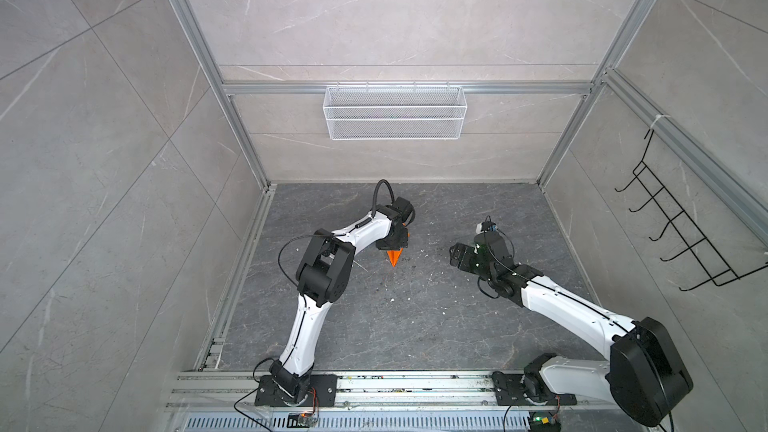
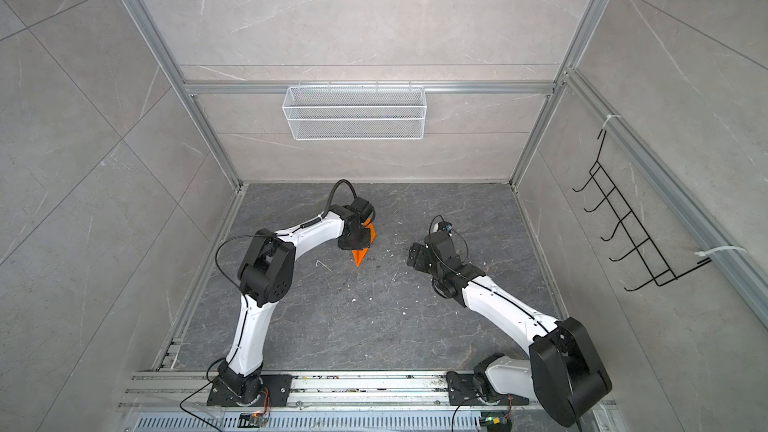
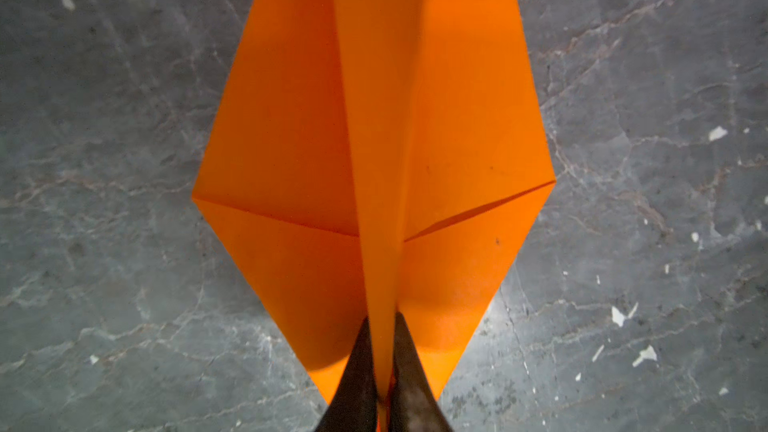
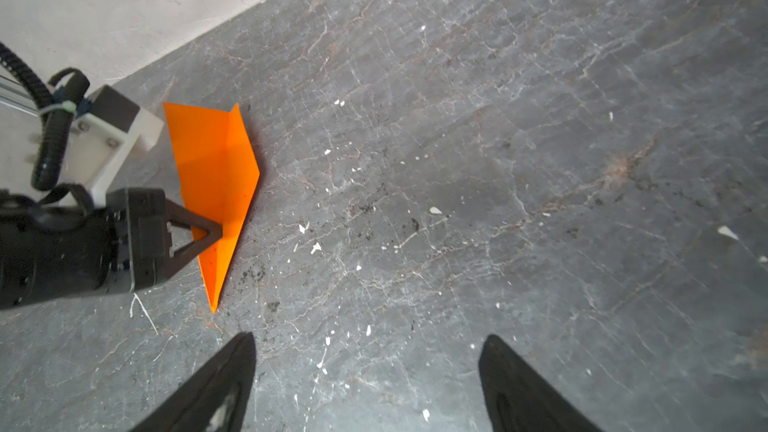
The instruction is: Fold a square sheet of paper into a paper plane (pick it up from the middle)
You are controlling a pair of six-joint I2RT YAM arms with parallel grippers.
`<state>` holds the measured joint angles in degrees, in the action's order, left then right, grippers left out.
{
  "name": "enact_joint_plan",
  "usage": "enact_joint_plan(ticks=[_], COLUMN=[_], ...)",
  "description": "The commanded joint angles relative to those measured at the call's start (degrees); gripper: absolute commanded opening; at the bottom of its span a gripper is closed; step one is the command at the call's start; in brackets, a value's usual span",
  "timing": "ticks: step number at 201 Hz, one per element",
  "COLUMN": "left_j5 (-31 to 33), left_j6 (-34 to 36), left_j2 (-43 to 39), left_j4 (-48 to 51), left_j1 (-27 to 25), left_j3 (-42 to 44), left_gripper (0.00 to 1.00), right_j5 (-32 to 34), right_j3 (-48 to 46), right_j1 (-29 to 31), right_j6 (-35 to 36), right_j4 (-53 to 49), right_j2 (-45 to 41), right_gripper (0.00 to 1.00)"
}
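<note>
links [image 1: 301, 334]: white | joints [image 1: 324, 268]: black | cables [image 4: 52, 143]: black | jaws: dark, pointed

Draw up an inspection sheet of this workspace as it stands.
Surface: dark grey marbled tabletop, scuffed.
Job's things: bright orange folded paper plane, wings spread, held by its centre fold; whether it touches the tabletop is unclear.
Clutter: small white flecks and dark specks scattered across the middle.
End effectors: left end effector shut on the plane; right end effector open, empty, apart from it.
Cables: black cable looping above the left wrist, clear of the paper.
Surroundings: white wire mesh basket on the back wall; black wire hook rack on the right wall.
</note>
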<state>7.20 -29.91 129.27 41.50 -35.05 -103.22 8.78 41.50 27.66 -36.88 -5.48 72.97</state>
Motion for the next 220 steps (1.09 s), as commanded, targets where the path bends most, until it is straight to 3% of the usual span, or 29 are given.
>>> enact_joint_plan(ticks=[1,93,111,135,174,196,220], left_j5=[0.07,-2.89,-3.64,-4.07,-3.32,0.92,9.01], left_j6=[0.56,-0.62,0.19,0.63,2.05,3.84,6.27], left_j2=[1.28,1.36,-0.73,-4.73,-13.14,-20.07,-30.18], left_j4=[4.04,3.85,3.59,3.03,1.54,-0.70,-7.35], left_j1=[0.24,0.28,0.33,0.80,1.10,1.93,4.04], left_j3=[-3.03,-3.29,-4.63,-5.52,-3.87,-0.13,10.01], left_gripper=[0.13,0.19,0.30,0.37,0.58,0.71,0.83], right_j5=[0.46,1.25,3.19,5.66,8.60,12.36,16.32], right_j3=[-1.07,1.23,3.43,6.77,11.49,12.52,10.02], right_j1=[-0.25,-0.33,-0.41,-0.67,-1.86,-2.90,-5.23], right_j6=[-1.09,-2.27,-1.36,0.24,4.87,9.82,17.40], right_j4=[-0.94,-2.70,-4.61,-7.14,-9.89,-9.14,-3.80], right_j2=[-1.16,-0.71,-1.16,-2.06,-3.91,-5.46,-7.73], right_gripper=[0.87,0.88,0.92,0.99,0.99,0.99,0.99])
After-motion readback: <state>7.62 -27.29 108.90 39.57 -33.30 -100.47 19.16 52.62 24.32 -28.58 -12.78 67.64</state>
